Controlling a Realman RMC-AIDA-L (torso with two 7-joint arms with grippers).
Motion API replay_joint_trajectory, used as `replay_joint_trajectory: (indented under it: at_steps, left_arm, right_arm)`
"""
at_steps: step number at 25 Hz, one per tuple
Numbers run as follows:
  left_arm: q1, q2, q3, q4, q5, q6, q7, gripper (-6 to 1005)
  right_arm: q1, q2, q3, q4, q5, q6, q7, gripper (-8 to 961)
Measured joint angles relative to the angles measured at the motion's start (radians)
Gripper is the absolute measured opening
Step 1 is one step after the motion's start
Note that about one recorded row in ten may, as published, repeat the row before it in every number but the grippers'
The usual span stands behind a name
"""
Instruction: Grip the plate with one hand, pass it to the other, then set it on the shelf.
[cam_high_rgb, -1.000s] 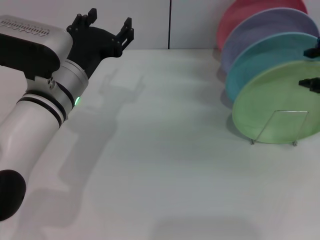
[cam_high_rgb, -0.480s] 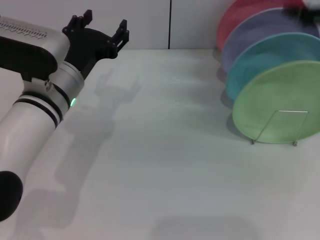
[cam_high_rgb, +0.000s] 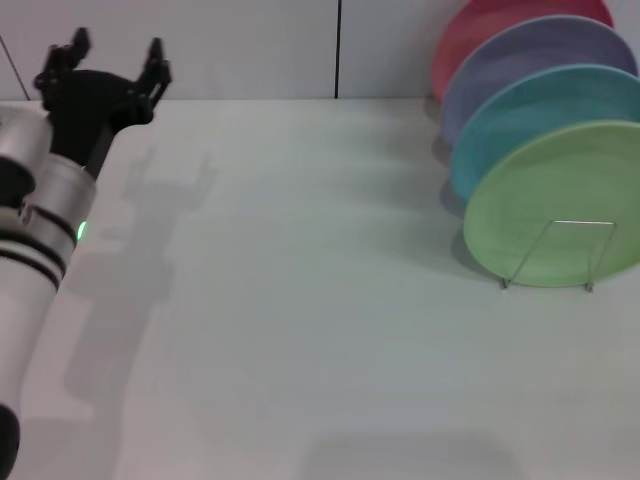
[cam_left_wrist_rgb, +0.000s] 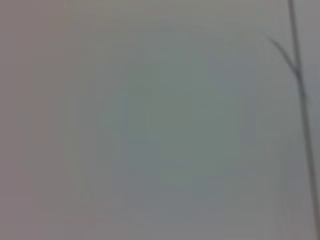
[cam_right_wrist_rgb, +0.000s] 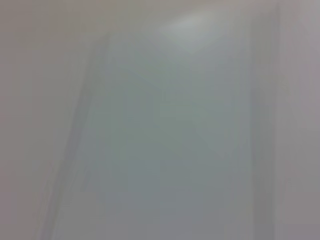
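With the green plate (cam_high_rgb: 560, 205) standing in the rack (cam_high_rgb: 560, 255), the empty, wide-open left pincer (cam_high_rgb: 105, 62) should stay well clear of it.

1. White table (cam_high_rgb: 330, 330), plain matte top, soft shadows on it.
2. Pale wall (cam_high_rgb: 250, 45) behind, meeting the table's far edge.
3. Dark vertical seam (cam_high_rgb: 338, 48) splits the wall.
4. Light even, diffuse.
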Motion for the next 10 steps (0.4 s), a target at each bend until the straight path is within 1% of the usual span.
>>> replay_joint_trajectory:
  at_steps: [1,2,3,4,5,6,7,10]
  left_arm:
    - [0.003,-0.001,0.007,0.030,0.000,0.049,-0.007,793]
    - [0.003,-0.001,0.007,0.030,0.000,0.049,-0.007,793]
    - [0.003,-0.002,0.015,0.058,0.000,0.096,-0.014,793]
    - [-0.001,-0.004,0.044,0.135,-0.001,0.216,-0.045,793]
    - [-0.006,-0.004,0.056,0.167,-0.001,0.256,-0.057,793]
    - [-0.021,-0.005,0.081,0.242,0.000,0.340,-0.081,793]
    - [-0.021,-0.005,0.081,0.242,0.000,0.340,-0.081,793]
    - [-0.041,-0.006,0.102,0.317,-0.003,0.399,-0.091,793]
  right_arm:
    - [-0.003,-0.002,0.024,0.145,0.133,-0.073,-0.103,583]
    - [0.001,-0.003,0.061,0.282,0.239,-0.131,-0.183,583]
    - [0.006,-0.004,0.096,0.392,0.304,-0.162,-0.232,583]
    - [0.012,-0.004,0.132,0.497,0.361,-0.189,-0.283,584]
    - [0.022,-0.006,0.169,0.591,0.391,-0.204,-0.340,584]
    - [0.028,-0.006,0.201,0.667,0.404,-0.213,-0.401,584]
    - [0.035,-0.006,0.223,0.724,0.403,-0.218,-0.459,584]
    - [0.035,-0.001,0.246,0.841,0.369,-0.227,-0.598,585]
